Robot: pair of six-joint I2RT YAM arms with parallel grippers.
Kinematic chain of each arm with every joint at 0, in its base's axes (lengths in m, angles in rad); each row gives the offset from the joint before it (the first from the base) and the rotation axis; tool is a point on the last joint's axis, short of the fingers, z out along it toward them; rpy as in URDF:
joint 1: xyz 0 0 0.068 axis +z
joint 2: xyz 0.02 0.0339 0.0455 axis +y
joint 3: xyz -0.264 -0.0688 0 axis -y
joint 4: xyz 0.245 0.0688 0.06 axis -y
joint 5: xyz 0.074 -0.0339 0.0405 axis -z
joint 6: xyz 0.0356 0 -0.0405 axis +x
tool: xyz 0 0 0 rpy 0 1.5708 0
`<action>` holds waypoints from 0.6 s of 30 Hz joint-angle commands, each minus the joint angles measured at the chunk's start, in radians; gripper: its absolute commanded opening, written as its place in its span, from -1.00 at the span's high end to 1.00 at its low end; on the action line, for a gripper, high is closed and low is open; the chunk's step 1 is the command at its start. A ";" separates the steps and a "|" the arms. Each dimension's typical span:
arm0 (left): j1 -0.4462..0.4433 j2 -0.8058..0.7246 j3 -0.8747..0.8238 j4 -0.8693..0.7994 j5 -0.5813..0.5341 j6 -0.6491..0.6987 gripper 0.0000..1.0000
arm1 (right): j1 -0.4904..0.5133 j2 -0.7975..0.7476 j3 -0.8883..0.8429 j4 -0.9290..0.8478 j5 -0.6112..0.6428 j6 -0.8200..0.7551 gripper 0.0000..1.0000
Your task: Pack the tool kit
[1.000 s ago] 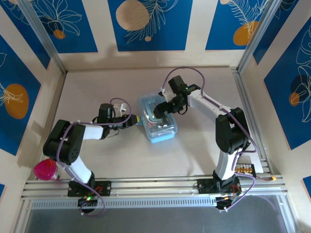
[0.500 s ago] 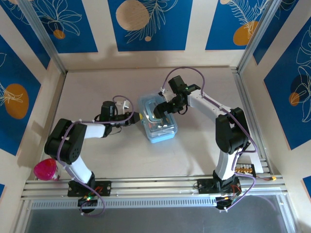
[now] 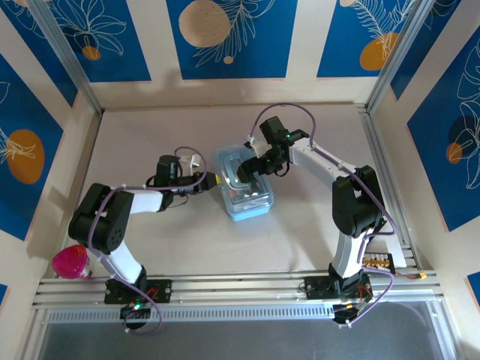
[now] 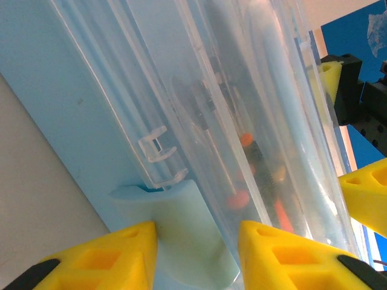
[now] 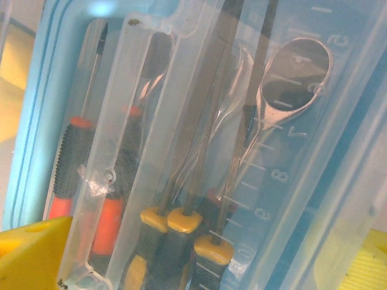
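The tool kit [image 3: 246, 191], a translucent light-blue case with a clear lid, lies mid-counter [image 3: 300, 240] between the two arms. In the overhead view its long axis runs away from the bases, the far end leaning slightly left.

The left tool [image 3: 212, 181] comes in flat from the left and meets the case's long left side square on. In the left wrist view, its yellow fingertips [image 4: 121, 257] stand either side of a pale blue latch tab [image 4: 181, 232], close against it. Whether they actually pinch the tab cannot be told.

The right tool [image 3: 249, 172] hangs over the far half of the case, its fingers spread wide and gripping nothing. Through the lid [image 5: 242, 121] below it lie screwdrivers with orange-and-black handles [image 5: 72, 175], yellow-tipped handles [image 5: 181, 223] and a wrench head [image 5: 296, 84], all lengthwise.

The left tool is judged the nearer to the latch, so the closing probably turns on that sideways approach while the right tool bears down from above.
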 commanded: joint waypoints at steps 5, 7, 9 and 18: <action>-0.014 -0.031 0.037 -0.005 0.025 0.015 0.20 | 0.050 0.122 -0.078 -0.148 -0.134 -0.024 -0.92; -0.015 -0.027 0.032 -0.006 0.026 0.013 0.20 | 0.050 0.122 -0.081 -0.147 -0.134 -0.024 -0.92; -0.017 -0.023 0.028 -0.032 0.025 0.021 0.20 | 0.050 0.122 -0.082 -0.146 -0.134 -0.024 -0.92; -0.020 -0.049 0.076 -0.365 -0.051 0.178 0.20 | 0.049 0.122 -0.087 -0.141 -0.135 -0.023 -0.92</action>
